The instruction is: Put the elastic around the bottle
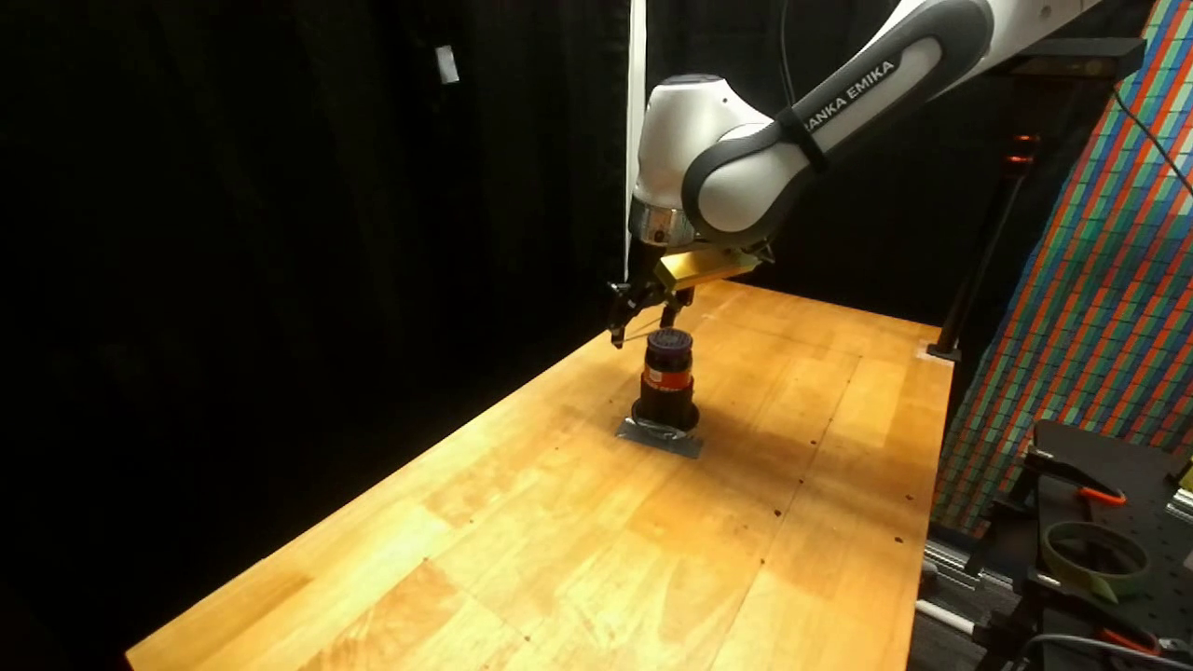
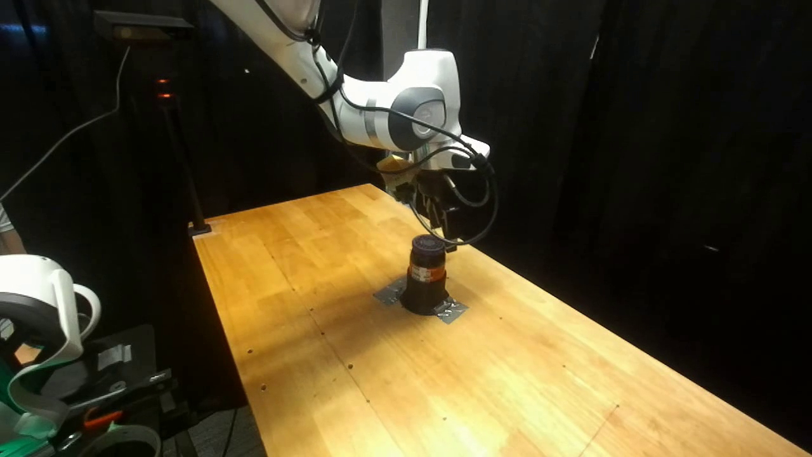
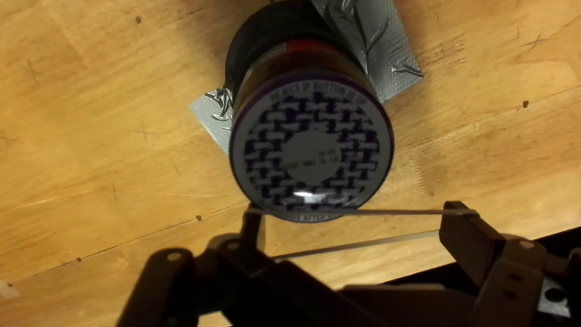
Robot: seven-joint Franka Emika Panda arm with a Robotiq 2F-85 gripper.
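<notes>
The squat dark bottle [image 1: 668, 376] has an orange-red band and stands upright in a black holder [image 1: 664, 403] on the table. It also shows in an exterior view [image 2: 427, 271]. In the wrist view its patterned purple and pale lid [image 3: 313, 156] faces the camera. My gripper [image 3: 357, 209] is open, with a thin elastic [image 3: 399, 212] stretched around its two fingers. One strand crosses the lid's lower edge in the wrist view; I cannot tell if it touches. In both exterior views the gripper [image 1: 642, 335] [image 2: 444, 238] is just beyond the bottle, close to lid level.
Grey tape [image 1: 666, 438] fixes the holder to the wooden table [image 1: 596, 559]; tape also shows in the wrist view [image 3: 386, 50]. The table's long edge and a black curtain [image 1: 308, 233] lie close behind the gripper. A dark post [image 2: 184, 165] stands at a table corner. Cables [image 2: 495, 190] loop beside the gripper.
</notes>
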